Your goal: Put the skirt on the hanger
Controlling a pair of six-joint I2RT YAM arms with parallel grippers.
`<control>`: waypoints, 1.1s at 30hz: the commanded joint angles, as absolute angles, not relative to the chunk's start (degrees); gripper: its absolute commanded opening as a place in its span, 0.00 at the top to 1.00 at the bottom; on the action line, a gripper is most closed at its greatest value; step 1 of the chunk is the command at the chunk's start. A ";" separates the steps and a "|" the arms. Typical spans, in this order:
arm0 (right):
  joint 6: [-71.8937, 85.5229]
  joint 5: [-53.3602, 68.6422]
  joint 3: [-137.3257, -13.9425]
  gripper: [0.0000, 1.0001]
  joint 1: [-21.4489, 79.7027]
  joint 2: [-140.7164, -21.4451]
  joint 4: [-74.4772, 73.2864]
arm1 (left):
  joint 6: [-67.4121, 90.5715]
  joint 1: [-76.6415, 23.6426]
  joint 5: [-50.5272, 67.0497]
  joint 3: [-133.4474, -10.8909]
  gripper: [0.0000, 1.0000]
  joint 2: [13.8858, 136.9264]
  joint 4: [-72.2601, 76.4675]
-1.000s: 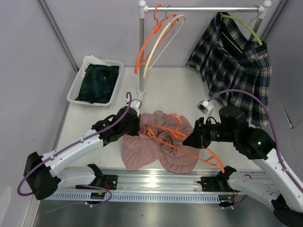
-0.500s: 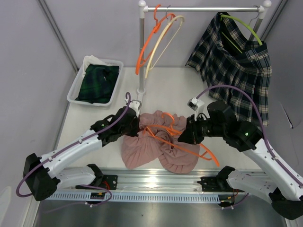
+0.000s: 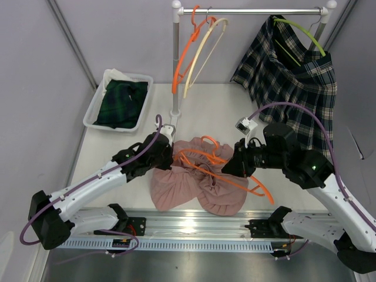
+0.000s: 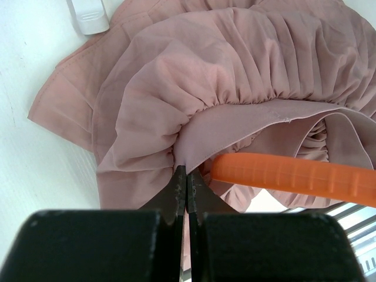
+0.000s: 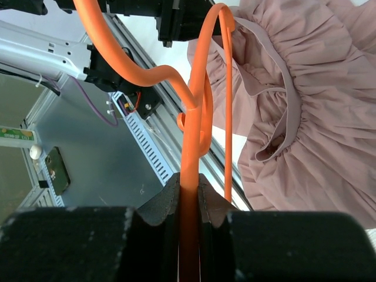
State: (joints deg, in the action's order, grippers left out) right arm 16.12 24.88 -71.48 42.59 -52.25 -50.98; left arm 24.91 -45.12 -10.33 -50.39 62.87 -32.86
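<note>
The pink skirt [image 3: 188, 182] lies bunched on the table between the arms. My left gripper [image 3: 167, 157] is shut on its gathered waistband [image 4: 235, 103] and holds that edge lifted. My right gripper [image 3: 233, 167] is shut on the orange hanger [image 3: 226, 178], gripping its bar [image 5: 190, 158]. The hanger lies slanted over the skirt, its hook [image 3: 207, 141] towards the back. One hanger arm [image 4: 294, 176] sits just under the lifted waistband, at the skirt's opening. The skirt also shows in the right wrist view [image 5: 317, 117].
A clothes rail at the back holds an orange and a cream hanger [image 3: 191, 53] beside its pole [image 3: 175, 64], and a plaid skirt on a green hanger [image 3: 294, 82]. A white bin [image 3: 94, 111] with dark green cloth stands back left. A metal rail [image 3: 194, 226] runs along the front edge.
My right gripper has carried the orange hanger to the left, over the skirt and towards the lifted waistband. The left gripper has kept its hold and barely moved.
</note>
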 commanded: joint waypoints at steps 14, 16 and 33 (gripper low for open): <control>9.58 26.45 -70.57 1.00 43.06 -58.79 -45.53 | 21.80 -45.53 -9.93 -54.75 1.00 60.38 -35.41; 8.35 26.80 -71.28 1.00 43.33 -60.02 -45.70 | 20.75 -46.93 -10.28 -55.98 1.00 60.99 -36.03; 4.74 26.80 -68.20 1.00 47.99 -63.11 -36.40 | 21.27 -58.97 -20.47 -63.11 1.00 60.39 -38.94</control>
